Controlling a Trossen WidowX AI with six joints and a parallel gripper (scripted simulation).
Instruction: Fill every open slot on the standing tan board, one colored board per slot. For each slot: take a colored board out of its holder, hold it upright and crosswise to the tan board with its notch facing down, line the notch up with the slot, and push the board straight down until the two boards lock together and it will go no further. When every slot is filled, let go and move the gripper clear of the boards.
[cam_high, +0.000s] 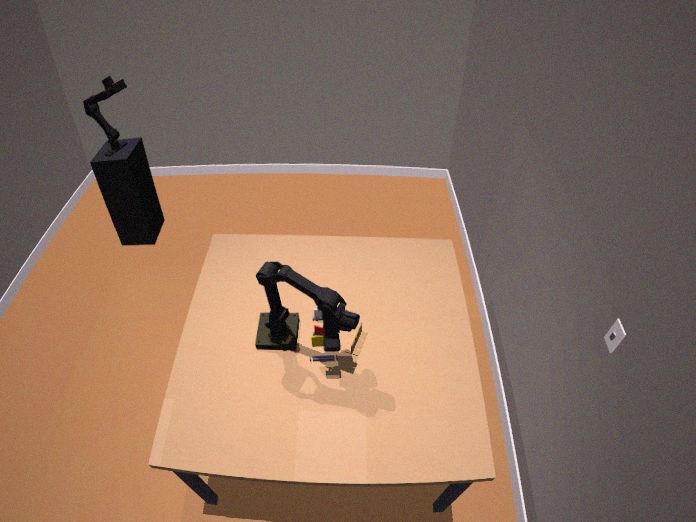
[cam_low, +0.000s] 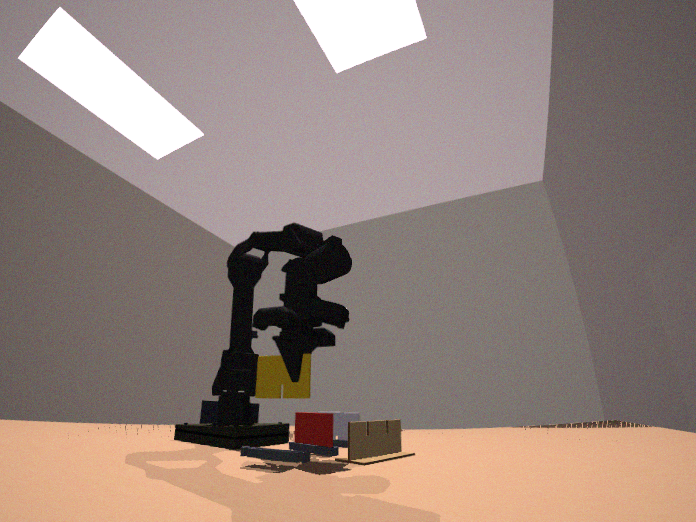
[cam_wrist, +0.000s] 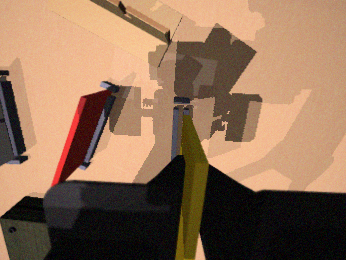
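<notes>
Exterior view, going left to right: yellow board (cam_high: 317, 341) (cam_low: 268, 377) (cam_wrist: 194, 200) is up in the air, notch down, pinched by the gripper (cam_low: 295, 377) (cam_wrist: 186, 162). Its low blue holder (cam_high: 322, 358) (cam_low: 274, 454) (cam_wrist: 175, 132) sits on the table below. Next, the red board (cam_high: 318, 330) (cam_low: 313, 429) (cam_wrist: 80, 135) stands in its holder (cam_low: 320, 449) (cam_wrist: 98, 132), then a pale board (cam_low: 345, 425) behind, then the tan board (cam_high: 358, 339) (cam_low: 374, 440) (cam_wrist: 137, 20), two slots open.
</notes>
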